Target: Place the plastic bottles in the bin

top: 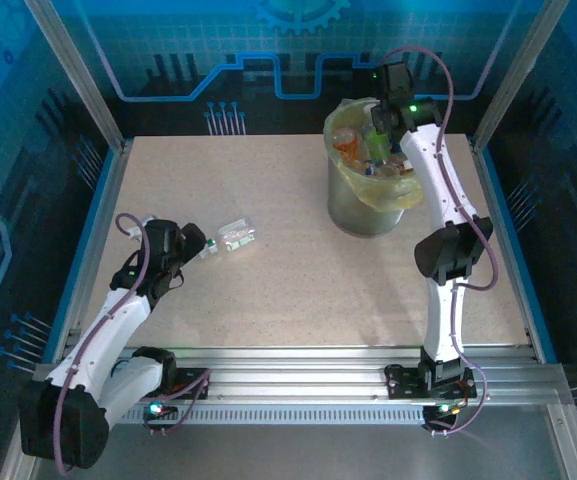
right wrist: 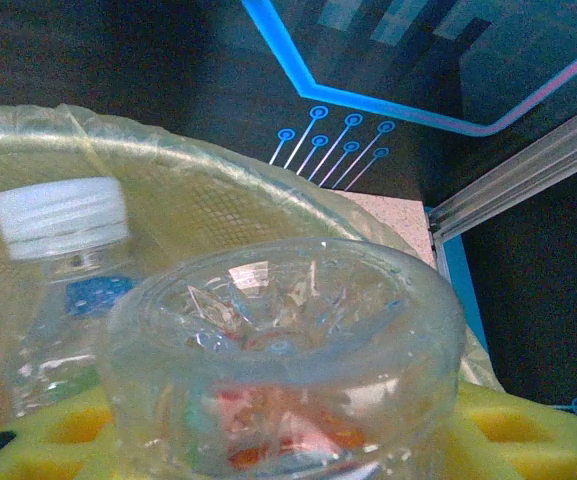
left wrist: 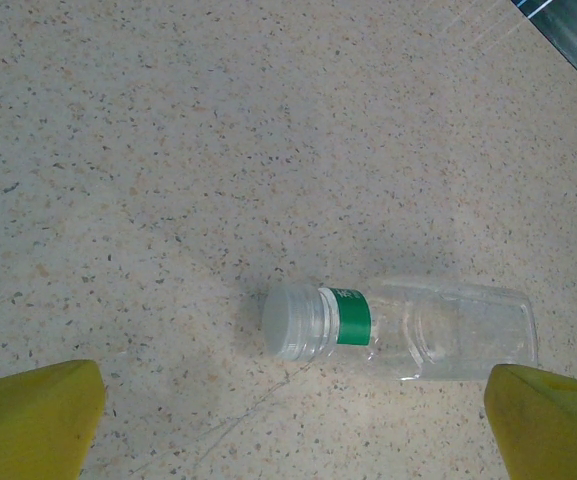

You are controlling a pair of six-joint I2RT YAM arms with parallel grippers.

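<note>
1. Left wrist view, nearest the arm bases: the left hand (left wrist: 290, 405) stands wide open and empty. Its yellow fingers (left wrist: 30, 425) show at the lower corners, above the speckled worktop (left wrist: 168, 150).
2. Just ahead of it the green-banded bottle (left wrist: 400, 330) lies on its side on the worktop, pale cap pointing left in this view and clear body lightly flattened. It sits nearer the right-side finger and touches neither.
3. Top external view: the green-banded bottle (top: 236, 236) lies just beside the left hand (top: 200, 244) and well apart from the bin (top: 363, 215). It appears to be one of two bottles left on the worktop.
4. Farther back, the right hand (top: 381, 130) hangs over the bin's mouth, where several bottles lie inside the bag.
5. Right wrist view: the right hand (right wrist: 288, 445) is closed on the held bottle (right wrist: 283, 335), its moulded base towards the camera, between yellow pads (right wrist: 53, 435). Beyond it are the bag-lined rim (right wrist: 218, 170) and a white-capped bottle (right wrist: 63, 270) inside the bin.
6. Step in hand, as judged: dropping the held bottle. The next move calls for the right hand to open squarely over the mouth. The left hand must then centre on the green-banded bottle, close across its body, and carry it over.
</note>
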